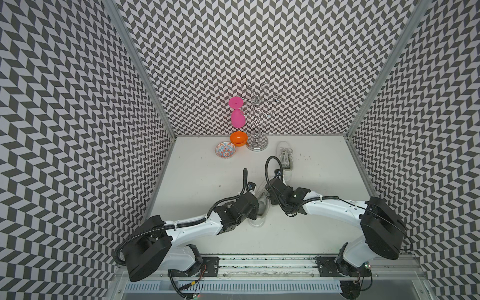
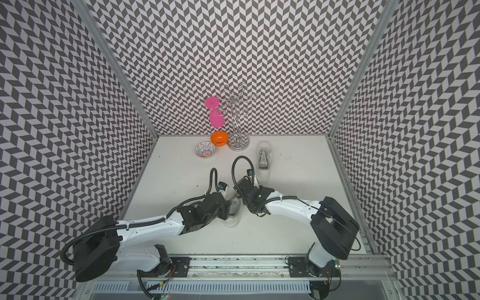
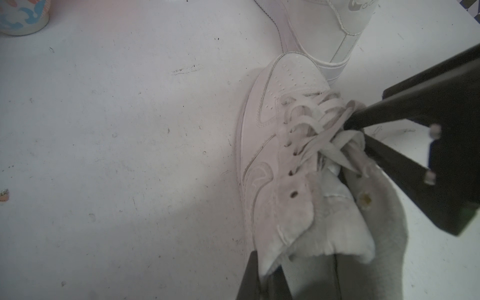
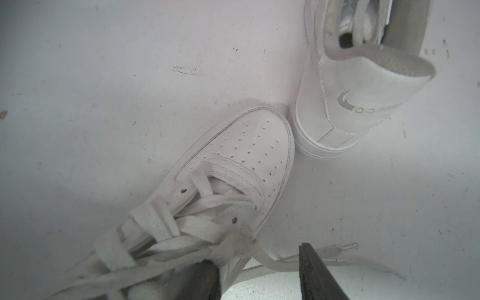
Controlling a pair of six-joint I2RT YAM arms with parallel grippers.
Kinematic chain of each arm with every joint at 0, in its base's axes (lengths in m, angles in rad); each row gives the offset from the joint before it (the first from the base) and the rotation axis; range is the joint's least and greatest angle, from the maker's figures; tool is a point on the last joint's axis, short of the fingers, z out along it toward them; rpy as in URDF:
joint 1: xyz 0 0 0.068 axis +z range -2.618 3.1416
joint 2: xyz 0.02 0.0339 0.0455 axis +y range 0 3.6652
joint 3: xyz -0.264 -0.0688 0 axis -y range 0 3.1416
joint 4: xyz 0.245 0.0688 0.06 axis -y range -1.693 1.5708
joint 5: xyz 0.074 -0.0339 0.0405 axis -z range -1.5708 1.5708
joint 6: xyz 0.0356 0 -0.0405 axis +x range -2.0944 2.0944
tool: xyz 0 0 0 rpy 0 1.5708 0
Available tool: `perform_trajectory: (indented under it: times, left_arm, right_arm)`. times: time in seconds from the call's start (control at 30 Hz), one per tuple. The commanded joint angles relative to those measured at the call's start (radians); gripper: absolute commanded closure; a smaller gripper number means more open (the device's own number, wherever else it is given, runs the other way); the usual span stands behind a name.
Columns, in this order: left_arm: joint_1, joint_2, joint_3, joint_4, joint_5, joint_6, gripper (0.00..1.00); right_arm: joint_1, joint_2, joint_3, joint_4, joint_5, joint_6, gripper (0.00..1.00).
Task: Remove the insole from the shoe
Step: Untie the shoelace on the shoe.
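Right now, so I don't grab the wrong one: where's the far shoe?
In both top views the far shoe lies toward the back, right of centre, just right of the metal stand.

Two white arms with black joints — ribbed black cables looping along them.

Grey swoosh logo on the heel of the far shoe, with small lettering beside it too blurred to read. Nothing else legible.
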Motion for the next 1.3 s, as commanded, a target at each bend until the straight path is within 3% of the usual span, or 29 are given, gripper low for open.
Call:
perform_trajectory:
  times: [0.0,0.17,0.4,0.87,1.27]
  left_arm:
    - [0.009,0.025,-0.044,-0.040,-0.035,-0.017,1.00]
    - [0.009,0.026,-0.048,-0.034,-0.034,-0.015,1.00]
    - [0.009,0.028,-0.048,-0.027,-0.027,-0.015,1.00]
    - [0.009,0.031,-0.037,-0.027,-0.017,-0.009,1.00]
    - [-0.001,0.027,-0.036,-0.026,-0.005,-0.006,1.00]
  right_arm:
    - [-0.011,-0.019,-0.014,-0.038,0.121,0.050,0.52]
    - [-0.031,-0.085,-0.039,-0.041,0.163,0.077,0.49]
    - [-0.039,-0.189,-0.080,0.116,0.021,-0.006,0.39]
    - [-0.033,-0.087,-0.083,0.145,-0.072,-0.067,0.23]
    - [-0.043,0.012,-0.012,0.179,0.036,-0.071,0.16]
